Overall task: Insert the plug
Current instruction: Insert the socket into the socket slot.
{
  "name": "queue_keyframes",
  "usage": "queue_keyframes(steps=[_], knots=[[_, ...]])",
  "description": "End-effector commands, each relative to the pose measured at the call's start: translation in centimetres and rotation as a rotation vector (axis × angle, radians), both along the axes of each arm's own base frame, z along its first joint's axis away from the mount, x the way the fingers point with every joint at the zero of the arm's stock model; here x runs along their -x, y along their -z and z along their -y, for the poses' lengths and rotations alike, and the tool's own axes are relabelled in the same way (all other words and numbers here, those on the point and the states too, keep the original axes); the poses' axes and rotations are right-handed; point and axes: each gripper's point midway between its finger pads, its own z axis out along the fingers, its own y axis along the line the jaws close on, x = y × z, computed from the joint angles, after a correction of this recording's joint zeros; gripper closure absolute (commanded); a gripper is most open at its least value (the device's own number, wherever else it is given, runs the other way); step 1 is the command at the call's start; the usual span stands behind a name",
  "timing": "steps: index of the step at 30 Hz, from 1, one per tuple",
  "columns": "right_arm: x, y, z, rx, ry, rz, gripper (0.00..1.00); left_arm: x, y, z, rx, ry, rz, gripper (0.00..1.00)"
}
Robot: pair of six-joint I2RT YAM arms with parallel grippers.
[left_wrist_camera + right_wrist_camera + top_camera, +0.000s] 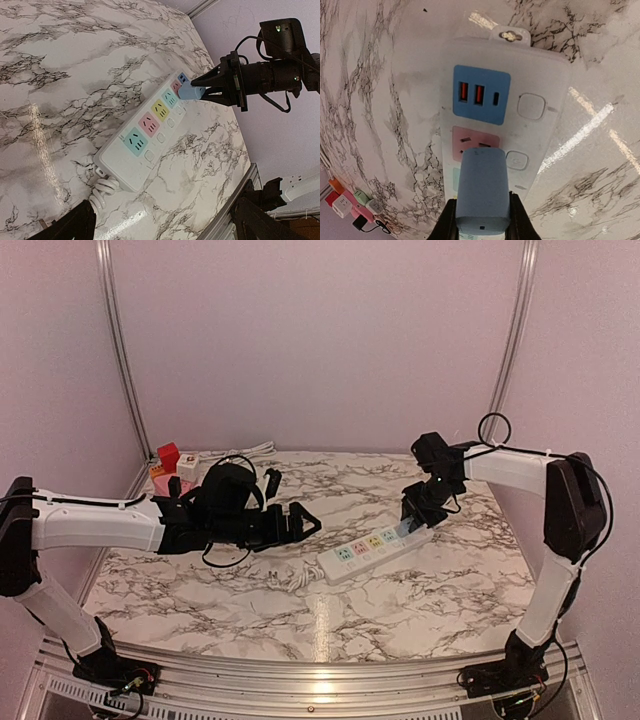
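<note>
Right jaws grip the plug (482, 187) above the strip (545, 75); next, align pins, press in. Left jaws wide.

1. Left arm (90, 525): white link shells, black joints, black cable looped round wrist.
2. Right arm (520, 468): same build, thin black cable loop up top, one small white light.
3. Right gripper (197, 89): black, tapered fingers.
4. Bases (100, 665): black, coloured wires alongside.
</note>
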Motion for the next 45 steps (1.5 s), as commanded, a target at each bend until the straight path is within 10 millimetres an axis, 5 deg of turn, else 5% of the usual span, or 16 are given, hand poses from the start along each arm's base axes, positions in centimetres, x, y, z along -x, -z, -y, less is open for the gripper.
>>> queue_keyframes(steps=[1, 23, 35, 45], knots=[[0.4, 1.1, 0.8, 0.039, 0.009, -0.048, 1.00, -0.4, -0.3, 0.3, 0.020, 0.002, 0.012, 0.01], [4.6, 5.2, 3.6, 0.111, 0.198, -0.384, 1.00, -0.4, 0.7, 0.1, 0.005, -0.004, -0.009, 0.01], [5.2, 8.7, 5.0, 0.179, 0.167, -0.593, 1.00, -0.3, 1.5, -0.5, -0.007, -0.017, -0.019, 0.01], [4.8, 9.2, 6.4, 0.296, 0.227, -0.672, 1.00, -0.3, 1.5, -1.0, -0.008, -0.026, -0.015, 0.01]])
